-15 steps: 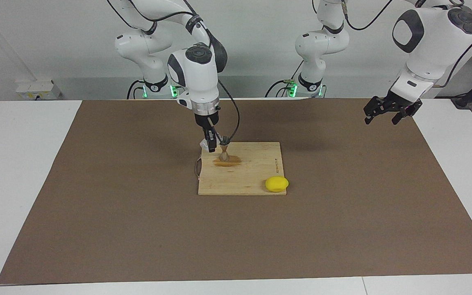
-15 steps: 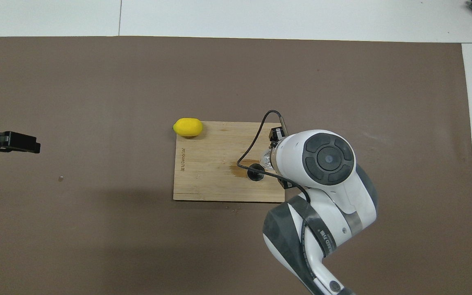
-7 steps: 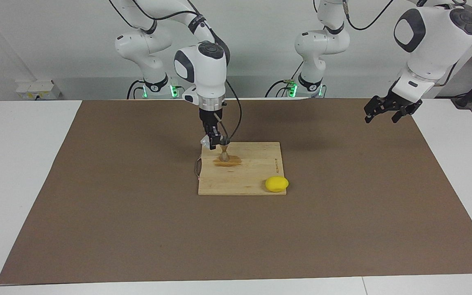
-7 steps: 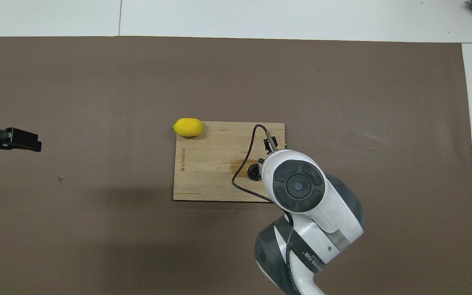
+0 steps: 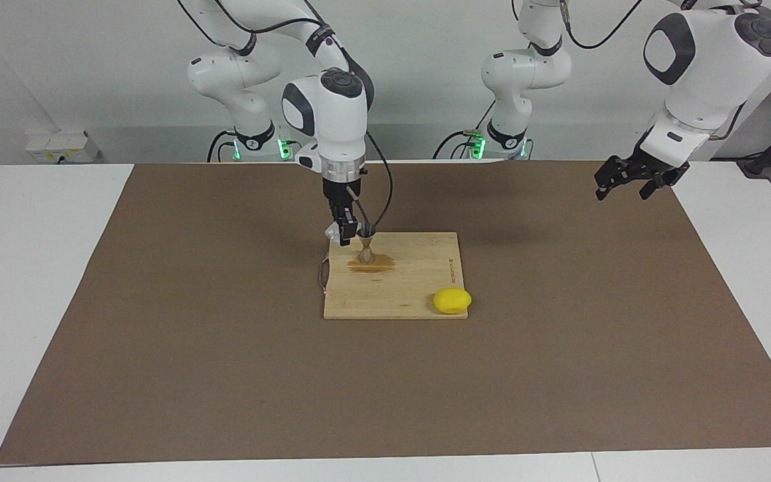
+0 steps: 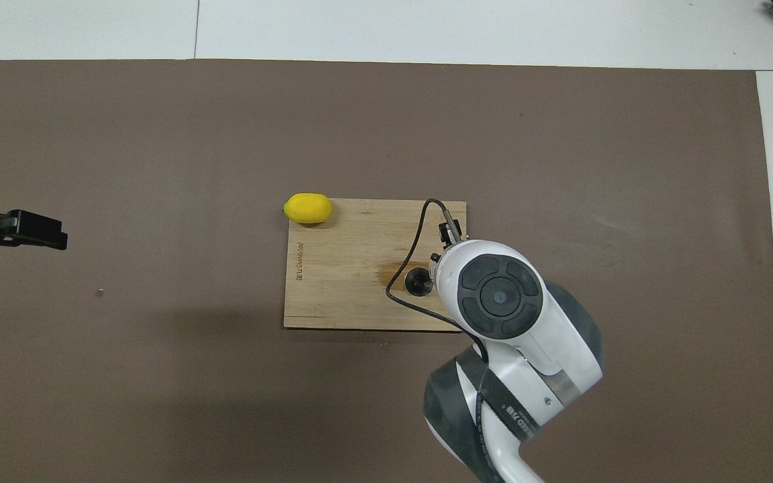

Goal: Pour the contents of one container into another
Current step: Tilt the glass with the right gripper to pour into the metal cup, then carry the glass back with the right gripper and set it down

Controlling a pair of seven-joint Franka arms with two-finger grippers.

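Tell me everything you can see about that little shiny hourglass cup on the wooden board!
The jigger is small, grey and metallic-looking, two cones joined at a narrow waist. It stands upright on the wooden board, on a darker wet-looking stain, toward the edge nearer the robots. From overhead its open top looks like a dark circle.

Glass cup point(image 5: 334, 232): small, clear, pale wall; off the surface, held in the right gripper point(image 5: 343, 235), tipped toward the jigger, just beside its upper rim. Mostly hidden under the arm in the overhead view.

Jigger point(image 5: 366, 248): grey metal, hourglass shape, narrow waist; upright on the wooden board point(image 5: 419, 294), in the corner nearest the robots toward the right arm's end. Dark open mouth point(image 6: 419, 282) faces up. Brown wet patch point(image 5: 372, 265) on the board around its base.
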